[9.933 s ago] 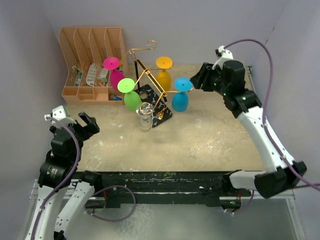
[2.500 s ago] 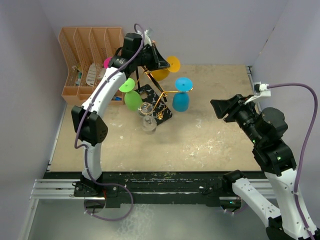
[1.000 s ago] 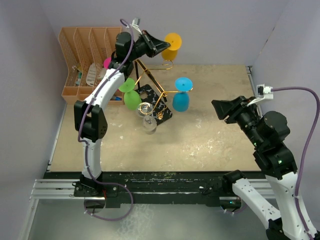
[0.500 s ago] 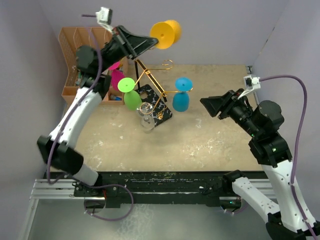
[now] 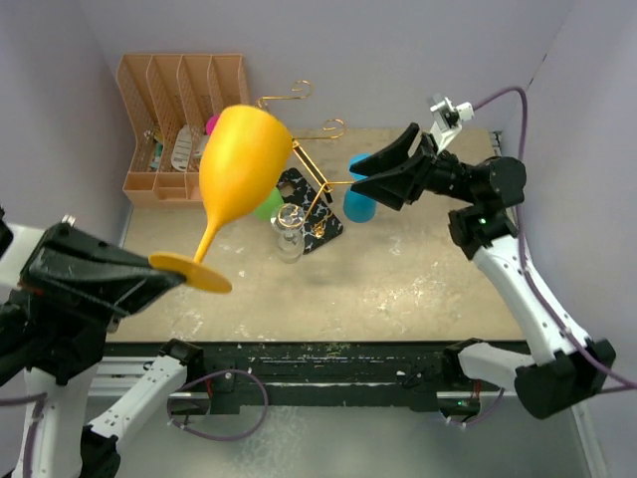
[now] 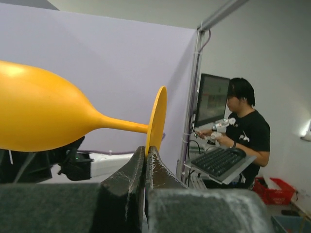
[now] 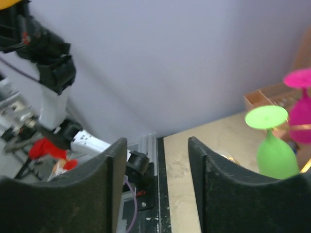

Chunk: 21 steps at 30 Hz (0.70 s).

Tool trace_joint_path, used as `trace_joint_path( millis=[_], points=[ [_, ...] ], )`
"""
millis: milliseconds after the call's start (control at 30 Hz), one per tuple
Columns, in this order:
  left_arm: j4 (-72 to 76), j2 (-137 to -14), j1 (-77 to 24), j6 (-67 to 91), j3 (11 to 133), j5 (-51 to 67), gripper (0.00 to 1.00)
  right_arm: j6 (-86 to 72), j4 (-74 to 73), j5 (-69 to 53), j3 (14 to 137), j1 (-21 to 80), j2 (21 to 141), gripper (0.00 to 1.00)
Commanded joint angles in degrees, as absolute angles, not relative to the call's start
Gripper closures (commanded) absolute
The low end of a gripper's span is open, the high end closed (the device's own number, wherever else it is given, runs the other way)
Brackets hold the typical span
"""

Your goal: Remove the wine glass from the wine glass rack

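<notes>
Overhead, the left gripper (image 5: 167,277) pinches the yellow wine glass (image 5: 239,159) by its foot, off the wine glass rack (image 5: 323,224) (a blue glass (image 5: 356,209) hangs there, partly behind the right gripper (image 5: 354,177), fingers spread). Left wrist: fingers (image 6: 121,184) clamp the foot's rim. Right wrist: green glass (image 7: 274,145), pink glass (image 7: 301,97) ahead.
</notes>
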<state>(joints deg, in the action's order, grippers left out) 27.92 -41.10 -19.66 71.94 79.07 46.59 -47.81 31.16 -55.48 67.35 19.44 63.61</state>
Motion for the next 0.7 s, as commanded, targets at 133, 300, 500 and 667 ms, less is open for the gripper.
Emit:
trace_joint_path(
  millis=[133,300,500,667],
  points=[
    [13.7,-33.9,-19.8,67.1,72.9,56.7,1.00,-90.8,98.2,-67.7,78.9,23.2,80.5,0.30],
    [13.1,-30.4,-19.8,67.0,68.8,59.0,1.00,-92.0,100.2,-66.1,84.6,26.7,85.6,0.29],
    [14.5,-29.7,-19.8,67.2,66.8,59.1,1.00,-94.7,103.1,-65.3,86.2,30.4,88.7,0.31],
    [15.8,-30.6,-19.8,67.2,66.0,58.8,1.00,-92.9,101.7,-66.2,85.2,32.7,89.5,0.32]
  ],
)
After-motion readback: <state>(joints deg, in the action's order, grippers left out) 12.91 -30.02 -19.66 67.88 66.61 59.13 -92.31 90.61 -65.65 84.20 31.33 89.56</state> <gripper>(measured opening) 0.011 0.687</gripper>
